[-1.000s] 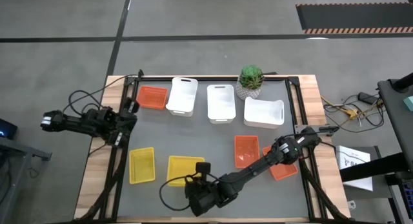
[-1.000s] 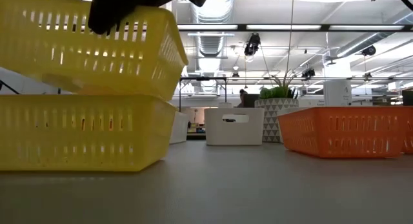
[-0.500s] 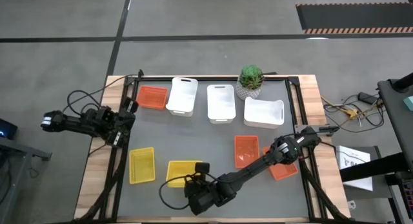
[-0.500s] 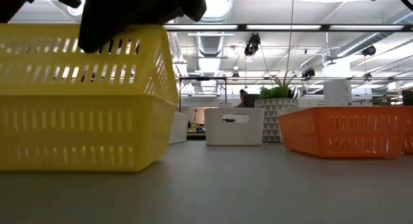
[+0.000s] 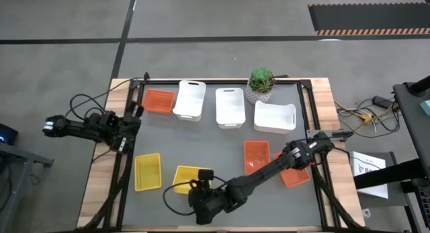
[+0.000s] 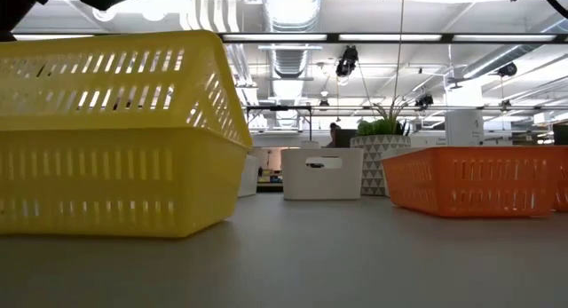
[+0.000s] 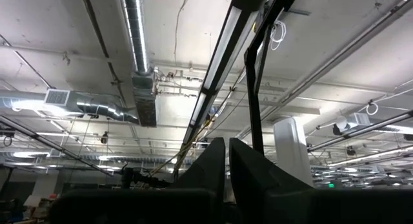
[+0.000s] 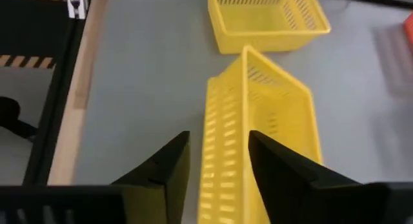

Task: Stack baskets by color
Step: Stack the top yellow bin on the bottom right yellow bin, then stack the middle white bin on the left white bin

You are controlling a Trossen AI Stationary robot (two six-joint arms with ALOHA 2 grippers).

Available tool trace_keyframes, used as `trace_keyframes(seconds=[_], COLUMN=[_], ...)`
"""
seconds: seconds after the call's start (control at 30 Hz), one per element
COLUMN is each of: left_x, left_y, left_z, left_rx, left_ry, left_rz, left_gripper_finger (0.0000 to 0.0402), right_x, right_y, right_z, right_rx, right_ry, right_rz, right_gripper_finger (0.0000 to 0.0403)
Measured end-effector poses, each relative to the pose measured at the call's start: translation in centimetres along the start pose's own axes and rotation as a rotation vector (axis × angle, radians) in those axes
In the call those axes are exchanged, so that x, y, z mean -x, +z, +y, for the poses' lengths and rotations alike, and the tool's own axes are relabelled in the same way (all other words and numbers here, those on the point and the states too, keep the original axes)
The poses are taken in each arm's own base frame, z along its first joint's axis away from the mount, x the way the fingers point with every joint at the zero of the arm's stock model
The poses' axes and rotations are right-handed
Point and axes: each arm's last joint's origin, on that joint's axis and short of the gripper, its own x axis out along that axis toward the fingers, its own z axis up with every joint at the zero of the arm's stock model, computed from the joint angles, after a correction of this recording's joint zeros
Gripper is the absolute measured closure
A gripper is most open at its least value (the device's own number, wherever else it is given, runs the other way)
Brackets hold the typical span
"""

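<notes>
Two yellow baskets are nested near the table's front. The upper one sits a little tilted inside the lower one, and the pair shows in the high view. My right gripper hovers open just above them, a finger on either side of the upper basket's near wall. A third yellow basket lies to their left. Three white baskets and an orange basket lie along the far side, two orange ones at the right. My left gripper waits shut at the table's left edge, pointing up.
A green plant in a white patterned pot stands at the far edge between the white baskets. Bare grey table lies in the middle. A wooden frame borders the table beside the yellow baskets.
My right gripper has opened, let go of the upper yellow basket, and risen a little. That basket, which hung tilted over the lower yellow one a second ago, has sunk into it and now rests nested there.
</notes>
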Motion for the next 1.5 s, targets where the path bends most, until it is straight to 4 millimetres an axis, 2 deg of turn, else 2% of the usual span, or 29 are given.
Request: trace_keyframes(seconds=[0.13,0.23,0.4,0.53,0.7,0.87,0.93,1.13,1.27,1.37,1.5], left_x=[0.0,0.0,0.0,0.0,0.0,0.0,0.0,-0.2,-0.4,-0.7,-1.4], left_y=[0.0,0.0,0.0,0.0,-0.1,-0.1,-0.1,-0.4,-0.8,-1.5,-2.4], left_z=[0.0,0.0,0.0,0.0,0.0,0.0,0.0,0.0,0.1,0.3,0.6], left_rx=[0.000,0.001,0.002,0.004,0.004,0.004,0.004,0.007,0.009,0.008,0.034], left_ry=[0.000,0.000,0.000,0.000,0.000,0.000,0.000,0.001,0.020,0.078,0.179], left_rz=[0.000,-0.002,0.000,0.001,0.003,0.007,0.008,0.028,0.055,0.095,0.153], left_gripper_finger=[0.0395,0.0395,0.0395,0.0395,0.0395,0.0395,0.0395,0.0395,0.0395,0.0395,0.0395], right_x=[0.0,-1.2,-3.6,-3.8,-2.5,0.6,1.3,2.3,2.9,3.3,5.3], right_y=[0.0,-0.7,-2.4,-2.6,-1.9,-1.2,-1.5,-3.2,-5.1,-6.5,-7.8], right_z=[-0.3,-0.8,-1.9,-1.9,-1.9,-1.1,-0.9,-0.8,-1.5,-2.3,-3.7], right_rx=[0.029,0.040,0.025,0.027,0.059,0.135,0.171,0.243,0.262,0.262,0.246], right_ry=[-0.011,-0.028,-0.059,-0.058,-0.044,-0.024,-0.028,-0.045,-0.040,-0.027,0.001], right_rz=[0.005,0.034,0.093,0.099,0.083,0.065,0.076,0.120,0.123,0.058,-0.100], right_gripper_finger=[0.0318,0.0378,0.0392,0.0394,0.0394,0.0394,0.0394,0.0394,0.0394,0.0394,0.0394])
